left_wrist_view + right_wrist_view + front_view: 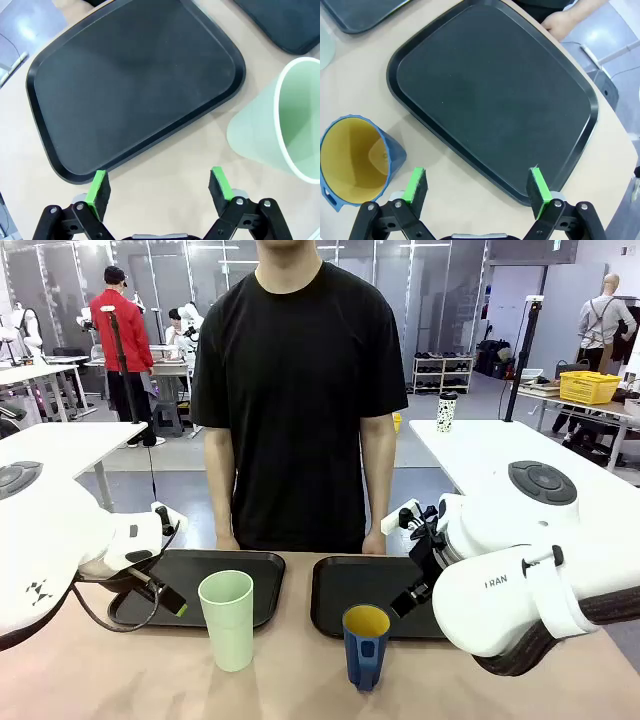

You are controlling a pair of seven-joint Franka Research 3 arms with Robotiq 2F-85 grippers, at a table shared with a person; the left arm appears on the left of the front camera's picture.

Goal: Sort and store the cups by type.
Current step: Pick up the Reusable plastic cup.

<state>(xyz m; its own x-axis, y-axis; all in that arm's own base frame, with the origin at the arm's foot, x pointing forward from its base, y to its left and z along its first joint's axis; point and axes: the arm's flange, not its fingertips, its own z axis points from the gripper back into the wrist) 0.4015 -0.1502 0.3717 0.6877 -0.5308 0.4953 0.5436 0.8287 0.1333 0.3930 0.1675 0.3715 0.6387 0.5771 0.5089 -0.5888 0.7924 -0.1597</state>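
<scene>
Cups stand upright on the near part of the tan surface, both off the trays and near each other. The tall pale-green handleless plastic tumbler sits just in front of the black rectangular left tray, beside its near corner. The shorter dark-blue mug with a yellow inside sits just in front of the black rectangular right tray, with its handle turned toward the robot's side.

The left hand hangs open above the near edge of the left tray, green pads spread wide, and the tumbler is off to one side of it. The right hand is open too, above the near edge of the right tray, with the mug just beside one finger.

A person in a black T-shirt stands at the far side, fingertips on the surface's edge.
</scene>
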